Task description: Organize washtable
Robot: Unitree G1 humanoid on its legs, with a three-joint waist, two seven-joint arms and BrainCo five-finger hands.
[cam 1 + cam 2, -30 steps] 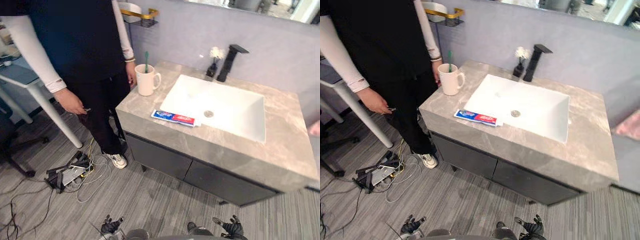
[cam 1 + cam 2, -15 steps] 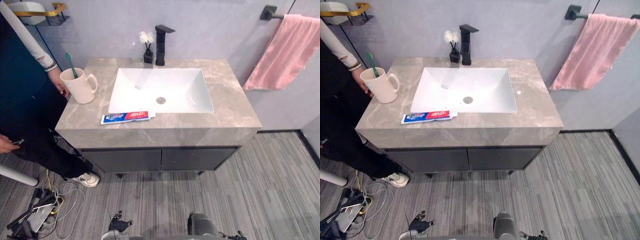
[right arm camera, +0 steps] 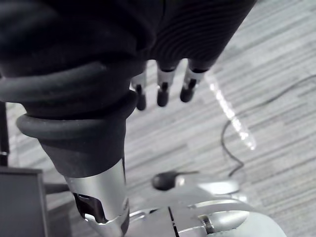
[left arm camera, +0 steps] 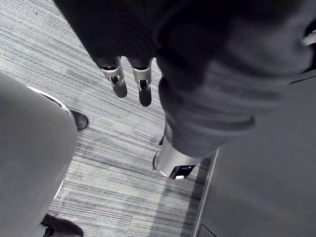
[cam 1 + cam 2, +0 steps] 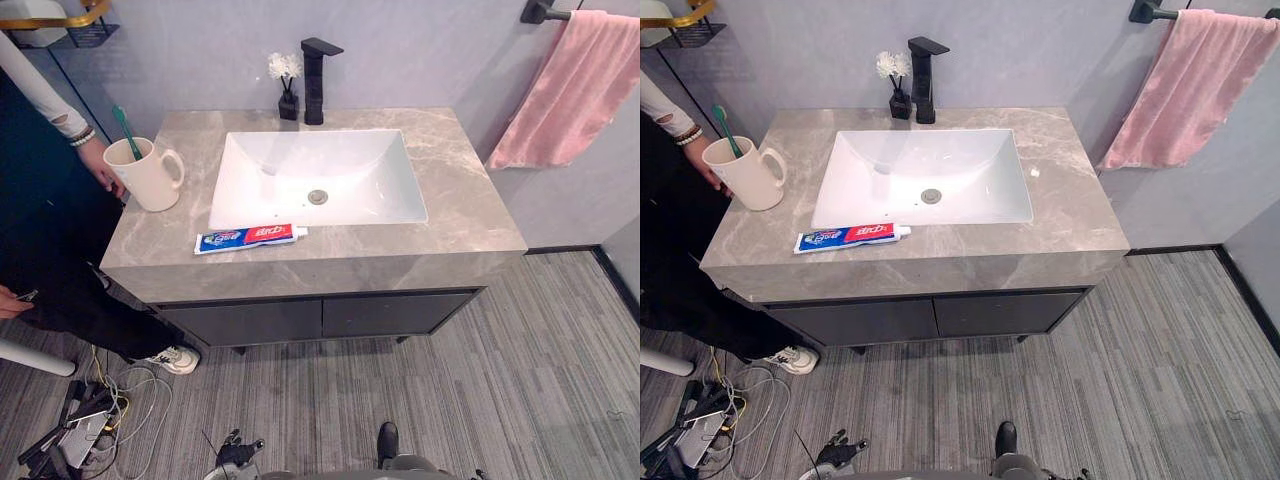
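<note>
washtable [image 5: 470,205] | mug [image 5: 150,178] w/ green toothbrush [image 5: 124,128] at 9 o'clock of sink [image 5: 330,165], person's hand [image 5: 100,165] just beside it | toothpaste tube [image 5: 250,236] flat at 7, by front rim | faucet [image 5: 315,70] + flower vase [image 5: 286,88] at 12 | pink towel [image 5: 580,90] on wall at 2 | left hand [image 4: 143,89] & right hand [image 3: 162,88] low over floor, fingers loose, holding nothing

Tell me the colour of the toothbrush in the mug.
Green toothbrush, in the cream mug; clearest in the left eye view.
</note>
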